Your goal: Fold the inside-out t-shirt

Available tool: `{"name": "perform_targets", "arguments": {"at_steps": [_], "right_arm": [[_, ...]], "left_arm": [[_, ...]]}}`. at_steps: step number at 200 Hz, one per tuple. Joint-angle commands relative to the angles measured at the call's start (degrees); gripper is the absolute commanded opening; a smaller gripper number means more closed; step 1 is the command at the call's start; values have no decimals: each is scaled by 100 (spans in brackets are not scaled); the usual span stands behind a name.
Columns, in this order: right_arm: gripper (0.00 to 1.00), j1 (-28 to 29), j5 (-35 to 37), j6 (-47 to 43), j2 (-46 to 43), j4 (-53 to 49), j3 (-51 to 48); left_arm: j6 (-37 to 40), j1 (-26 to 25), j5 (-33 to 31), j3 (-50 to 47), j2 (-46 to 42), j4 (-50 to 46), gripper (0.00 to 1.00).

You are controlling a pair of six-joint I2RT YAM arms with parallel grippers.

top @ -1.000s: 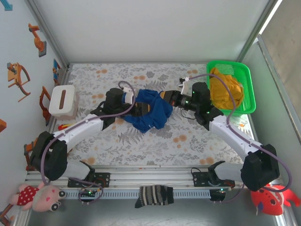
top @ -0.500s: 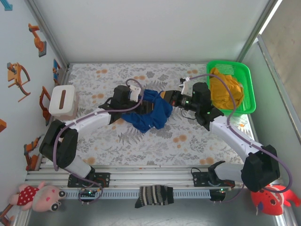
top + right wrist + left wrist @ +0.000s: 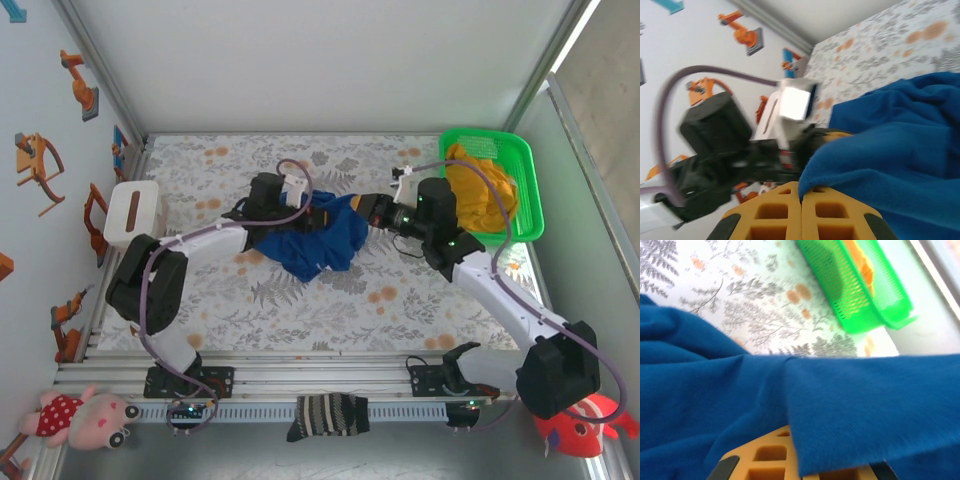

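Observation:
The royal-blue inside-out t-shirt (image 3: 318,243) lies bunched in the middle of the patterned table, its top edge lifted between the two grippers. My left gripper (image 3: 318,212) is at the shirt's upper left edge. In the left wrist view blue cloth (image 3: 850,405) drapes over its orange fingers (image 3: 760,455), and that gripper (image 3: 792,437) is shut on the cloth. My right gripper (image 3: 368,207) is at the shirt's upper right corner. Its fingers (image 3: 835,210) are pressed together, and the gripper (image 3: 801,187) pinches a fold of the t-shirt (image 3: 890,150).
A green basket (image 3: 525,190) with a mustard-yellow garment (image 3: 480,190) stands at the back right, close behind the right arm. A white box (image 3: 132,215) sits at the left. A dark striped sock (image 3: 328,415) hangs over the front rail. Plush toys lie at both front corners.
The left arm has reached rightward to the shirt's top edge and its gripper has shut on the cloth. The right gripper, still shut on the shirt, has pulled slightly right.

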Motion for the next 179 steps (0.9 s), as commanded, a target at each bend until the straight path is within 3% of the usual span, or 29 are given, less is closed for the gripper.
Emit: {"name": "perform_targets", "arguments": {"at_steps": [1,33,54,72,88,108,147,179], "right_arm": [[0,-344,543,-264,91,-248,-325],[0,-472,657,-278,943,192,-299],[0,-469,463,-61,1555,638,-175],[0,-463,214,57,1901,905,-60],[29,-445,11,89,1873,964,-52],[43,-436,206,-26,1289,606,-201],[49,-312,374,-271,107,-263,-148],[49,9,225,-465,187,-462,358]], "left_arm": [[-373,193,1157,-124,-619,542,0],[-1093,293,2353,-215,-738,1215,0],[-2070,322,2989,-250,-472,2407,0],[-3279,382,3251,-311,-61,3969,0],[-4343,489,3251,-375,338,5396,0],[-5125,614,3206,-367,780,6549,0],[-5082,647,3155,-381,968,6578,0],[-4753,650,3133,-408,873,6106,1]]}}
